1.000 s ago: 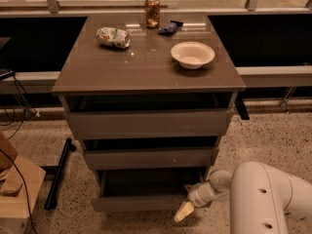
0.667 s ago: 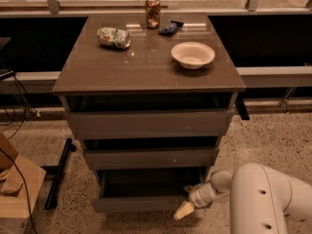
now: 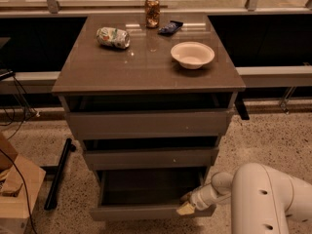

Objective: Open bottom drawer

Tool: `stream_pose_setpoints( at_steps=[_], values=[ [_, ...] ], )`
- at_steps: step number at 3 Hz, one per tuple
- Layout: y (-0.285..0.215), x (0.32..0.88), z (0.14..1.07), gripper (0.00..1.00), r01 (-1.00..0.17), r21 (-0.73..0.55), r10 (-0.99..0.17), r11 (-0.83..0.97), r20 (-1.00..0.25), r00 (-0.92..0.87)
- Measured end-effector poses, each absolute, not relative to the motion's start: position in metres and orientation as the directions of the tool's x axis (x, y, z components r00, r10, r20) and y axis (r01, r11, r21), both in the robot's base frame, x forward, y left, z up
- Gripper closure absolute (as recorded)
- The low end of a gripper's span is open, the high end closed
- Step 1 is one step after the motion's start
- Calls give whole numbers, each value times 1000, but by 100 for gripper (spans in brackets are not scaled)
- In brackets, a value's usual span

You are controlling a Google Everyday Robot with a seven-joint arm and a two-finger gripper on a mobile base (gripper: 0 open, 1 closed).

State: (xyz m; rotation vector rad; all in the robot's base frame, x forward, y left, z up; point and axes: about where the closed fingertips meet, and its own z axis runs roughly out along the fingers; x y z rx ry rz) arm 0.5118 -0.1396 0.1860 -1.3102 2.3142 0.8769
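While the bottom drawer (image 3: 146, 211) juts out at floor level under the cabinet (image 3: 146, 74), dark inside showing, the gripper (image 3: 187, 204) sits against the right end of its front panel's top edge; its grip cannot be told. Up top lie a crushed can (image 3: 113, 37), upright can (image 3: 152, 11), blue packet (image 3: 170, 27), and white bowl (image 3: 192, 54).

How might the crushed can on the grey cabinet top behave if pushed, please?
Dented, the crushed pale can probably skids rather than rolls; seemingly empty, so likely light. The gripper is at the right front of the bottom drawer.
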Motion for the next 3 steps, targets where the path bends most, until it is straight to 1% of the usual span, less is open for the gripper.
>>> stream_pose_setpoints(
  at_steps=[1,2,3],
  values=[
    [-141,483,185,45,-834,385,-645,396,-529,-551],
    [-146,448,182,24,-781,453,-617,430,-484,-620],
    [-146,448,182,2,-781,453,-617,430,-484,-620]
  ],
)
